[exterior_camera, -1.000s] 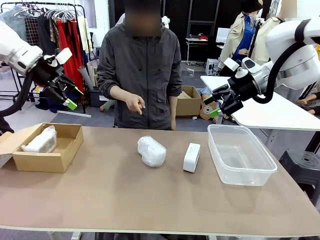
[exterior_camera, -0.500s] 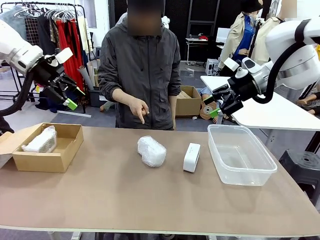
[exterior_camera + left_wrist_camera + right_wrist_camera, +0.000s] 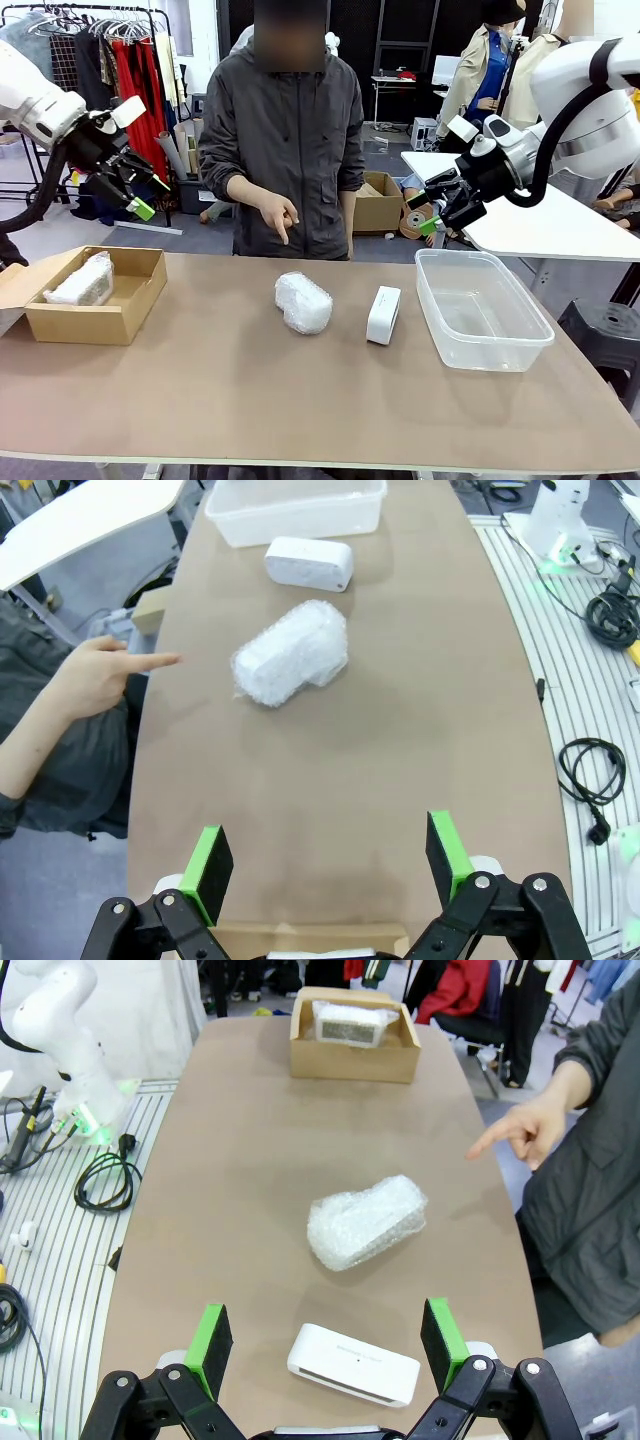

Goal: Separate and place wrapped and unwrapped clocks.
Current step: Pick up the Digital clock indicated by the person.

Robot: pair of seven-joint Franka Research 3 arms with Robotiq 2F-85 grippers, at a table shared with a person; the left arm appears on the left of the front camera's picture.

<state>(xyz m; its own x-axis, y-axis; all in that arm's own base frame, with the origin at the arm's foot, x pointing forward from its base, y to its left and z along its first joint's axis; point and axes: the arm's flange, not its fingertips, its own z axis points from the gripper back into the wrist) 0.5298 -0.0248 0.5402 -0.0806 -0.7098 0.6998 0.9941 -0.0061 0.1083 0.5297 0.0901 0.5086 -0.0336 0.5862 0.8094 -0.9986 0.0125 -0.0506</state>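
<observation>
Wrapped clock, blocky point(image 3: 82, 280), in cardboard box point(image 3: 130, 300) at tabletop point(image 3: 200, 400) left, unmoved. Left tool point(image 3: 148, 195) aloft, wide, empty. Person's hand point(image 3: 275, 212) pointing, slightly lower than before. Rounded wrapped clock point(image 3: 303, 302) mid-tabletop, bare clock point(image 3: 383, 315) beside. Tub point(image 3: 440, 330) at right. Right tool point(image 3: 422, 212) aloft, wide, empty.

Found the lower part of the blocky wrapped bundle point(image 3: 82, 280) hidden behind the near wall of the cardboard box point(image 3: 80, 322), at 9 o'clock in the front view. Found the far side of the clear tub point(image 3: 295, 515) cut off at 12 o'clock in the left wrist view. Could not read any marking on the bare clock point(image 3: 352, 1364), too small.
</observation>
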